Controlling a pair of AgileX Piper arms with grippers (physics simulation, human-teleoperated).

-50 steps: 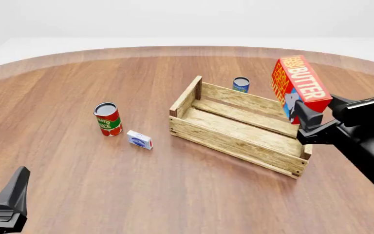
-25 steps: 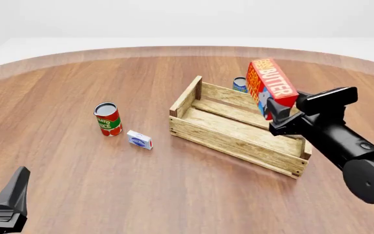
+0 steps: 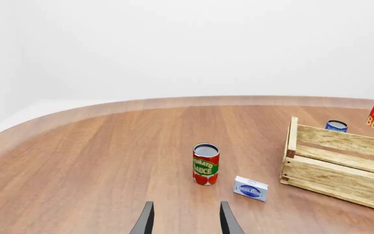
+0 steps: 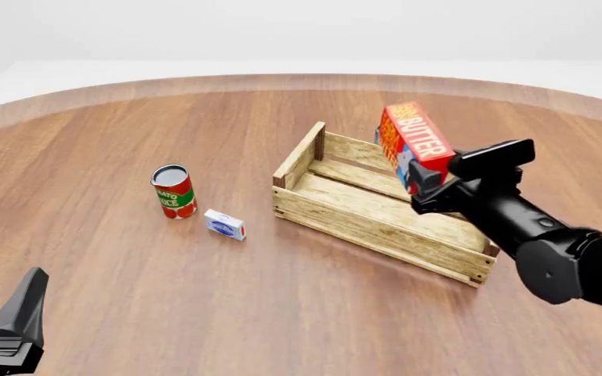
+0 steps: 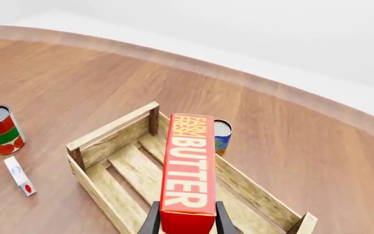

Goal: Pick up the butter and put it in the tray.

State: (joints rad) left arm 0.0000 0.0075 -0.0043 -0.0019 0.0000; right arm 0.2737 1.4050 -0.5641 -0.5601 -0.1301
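The butter (image 4: 416,139), a red carton with an orange lettered face, hangs tilted in the air above the far right part of the tray (image 4: 364,227). My right gripper (image 4: 420,178) is shut on its lower end. In the right wrist view the butter (image 5: 188,170) runs out from between the fingers of the right gripper (image 5: 185,225), with the slatted tray (image 5: 106,199) beneath it. My left gripper (image 4: 13,329) sits low at the near left, far from both. Seen from the left wrist, the left gripper (image 3: 185,222) is open and holds nothing.
A red-and-green can (image 4: 173,190) and a small white-and-blue box (image 4: 223,224) stand left of the tray. A blue can (image 5: 221,134) stands just behind the tray's far wall. The table's curved edge runs across the back.
The right gripper has carried the butter leftward and a little lower, from beyond the tray's right end to above its inside. The left arm has not moved.
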